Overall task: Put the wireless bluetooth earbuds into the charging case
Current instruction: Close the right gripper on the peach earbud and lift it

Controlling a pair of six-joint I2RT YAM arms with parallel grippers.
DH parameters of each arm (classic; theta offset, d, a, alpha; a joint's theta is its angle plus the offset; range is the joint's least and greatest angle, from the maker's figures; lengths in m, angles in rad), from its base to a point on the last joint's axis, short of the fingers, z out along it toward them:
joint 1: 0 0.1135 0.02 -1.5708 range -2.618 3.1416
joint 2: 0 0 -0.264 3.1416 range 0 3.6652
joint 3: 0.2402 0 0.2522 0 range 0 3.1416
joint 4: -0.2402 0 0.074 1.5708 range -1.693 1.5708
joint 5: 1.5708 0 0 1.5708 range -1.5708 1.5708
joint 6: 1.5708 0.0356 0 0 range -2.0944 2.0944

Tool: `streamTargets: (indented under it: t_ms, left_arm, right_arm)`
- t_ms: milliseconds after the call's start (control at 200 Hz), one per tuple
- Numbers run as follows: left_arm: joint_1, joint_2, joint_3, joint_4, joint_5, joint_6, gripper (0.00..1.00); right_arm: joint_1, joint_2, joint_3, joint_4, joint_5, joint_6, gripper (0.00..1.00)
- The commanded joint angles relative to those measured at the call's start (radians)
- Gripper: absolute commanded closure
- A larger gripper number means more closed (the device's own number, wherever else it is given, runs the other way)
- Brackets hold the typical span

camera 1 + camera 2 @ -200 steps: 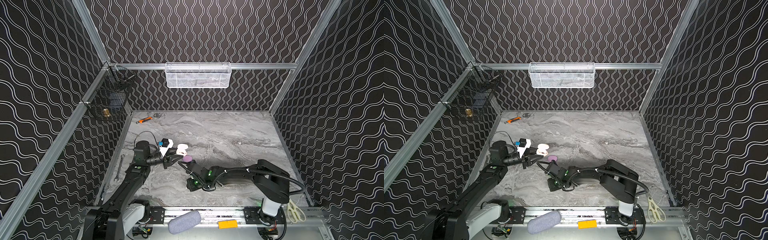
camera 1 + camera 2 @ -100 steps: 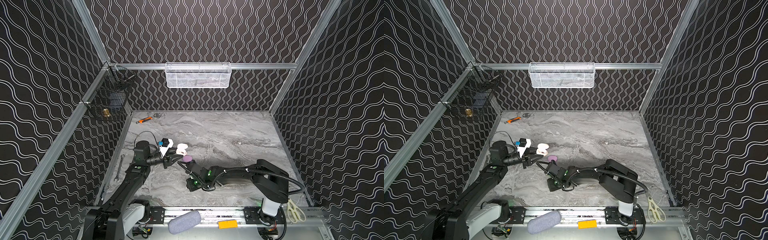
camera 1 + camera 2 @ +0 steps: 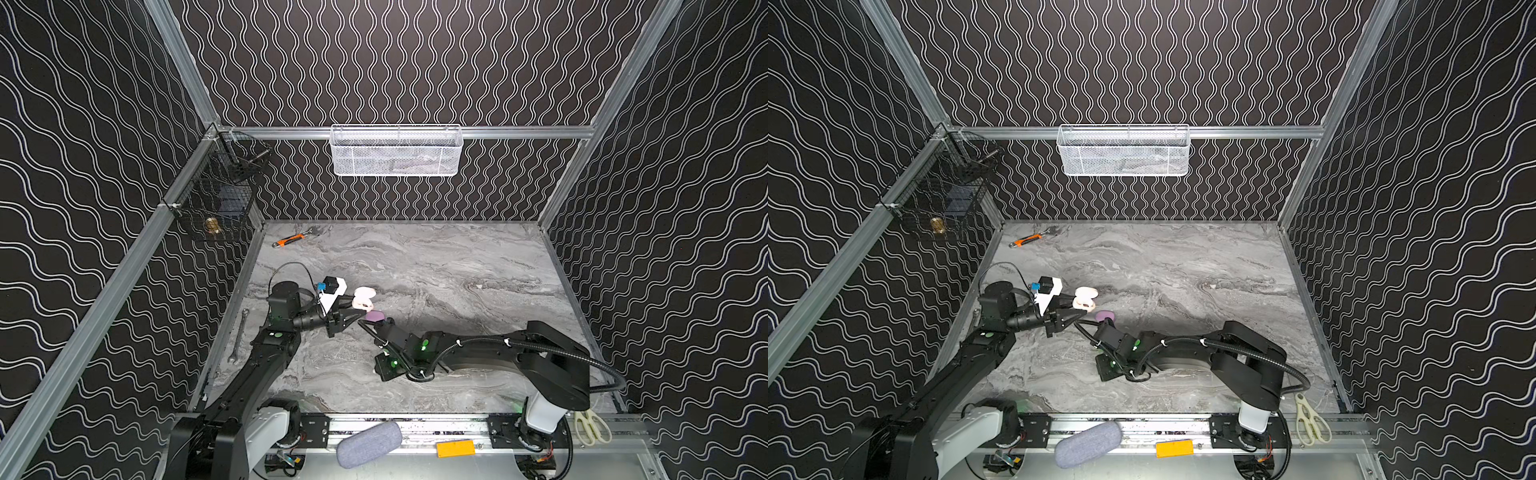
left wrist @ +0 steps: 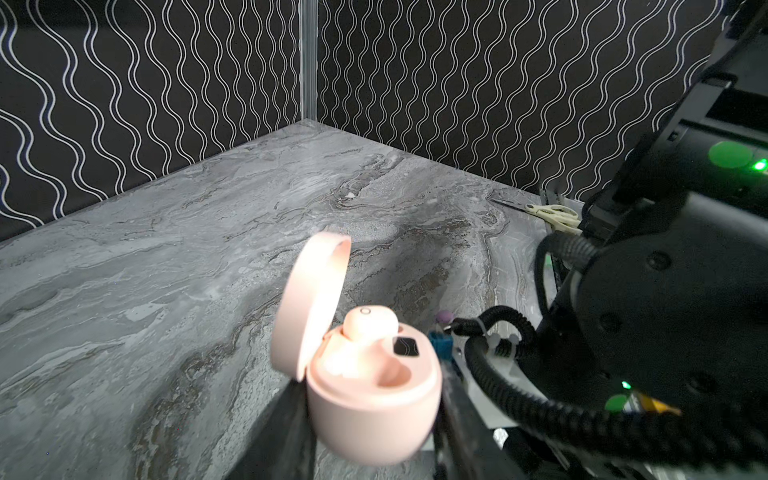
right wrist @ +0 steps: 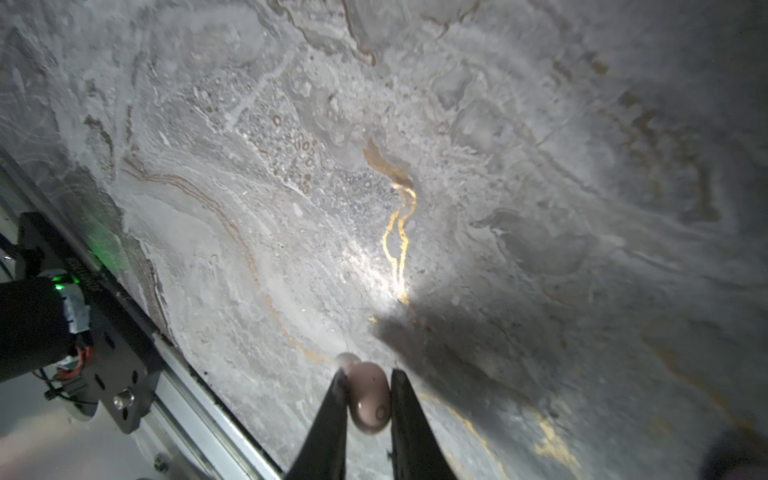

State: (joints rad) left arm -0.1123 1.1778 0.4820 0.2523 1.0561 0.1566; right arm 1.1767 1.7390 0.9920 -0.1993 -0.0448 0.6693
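The only marks that I can make out are a small ring on each visible earbud and a small black square window (image 4: 405, 346) on the inner face of the pale pink pebble-shaped plastic charging case (image 4: 365, 432). The left gripper (image 4: 371, 386) is clamped on this case, left of the centre in both top views, and the hinged lid (image 4: 309, 303) stands open. Two earbuds can be counted. One pale pink rounded bud (image 4: 370, 326) sits in a socket of the case, and the second socket (image 4: 390, 374) beside it is empty. The other pale pink bud (image 5: 370, 399) is pinched between the two black fingers of the right gripper (image 5: 368, 374), close to the grey marble-patterned table (image 3: 457, 270); whether it touches the table I cannot tell. In both top views these fingertips are hidden under the arm's own wrist. One lilac rounded plastic piece (image 3: 375, 316) lies just beside the held case; it is too small to say what it is. There are two baskets: a white mesh basket (image 3: 395, 151) on the rear wall and a black wire basket (image 3: 216, 199) at the upper left. There is also one orange-handled tool (image 3: 291, 240), one metal spanner (image 3: 239, 336), one grey fabric pouch (image 3: 369, 442), one yellow block (image 3: 455, 449) and one pair of cream scissors (image 3: 592, 426).
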Motion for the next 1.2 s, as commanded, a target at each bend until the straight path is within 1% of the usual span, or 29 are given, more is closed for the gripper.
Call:
streamTargets:
  t_ms: [0,185,320,340,491,671,816,941,1191]
  left_arm:
    - [0.000,0.006,0.003,0.029,0.009,-0.018,0.97]
    - [0.001,0.009,0.003,0.030,0.021,-0.018,0.97]
    - [0.001,0.018,0.003,0.028,0.054,-0.020,0.96]
    - [0.000,0.020,0.004,0.028,0.061,-0.019,0.96]
    - [0.002,0.021,0.002,0.028,0.075,-0.021,0.96]
    - [0.000,0.017,0.000,0.028,0.108,-0.024,0.96]
    - [-0.002,0.015,-0.002,0.028,0.130,-0.022,0.97]
    - [-0.007,0.025,0.000,0.025,0.167,-0.029,0.97]
    - [-0.020,0.032,0.001,0.025,0.198,-0.031,0.97]
  right_arm:
    - [0.001,-0.032,-0.017,-0.058,0.068,-0.006,0.81]
    - [0.001,-0.082,-0.007,-0.142,0.139,-0.028,0.81]
    - [0.000,-0.144,-0.001,-0.207,0.209,-0.058,0.81]
    - [0.000,-0.153,0.030,-0.220,0.219,-0.065,0.81]
    - [-0.003,-0.223,0.102,-0.324,0.305,-0.132,0.81]
    - [-0.015,-0.269,0.234,-0.426,0.367,-0.240,0.80]
    - [-0.015,-0.269,0.336,-0.490,0.391,-0.302,0.80]
    - [-0.015,-0.275,0.392,-0.509,0.399,-0.351,0.80]
    - [-0.025,-0.257,0.483,-0.520,0.348,-0.424,0.80]
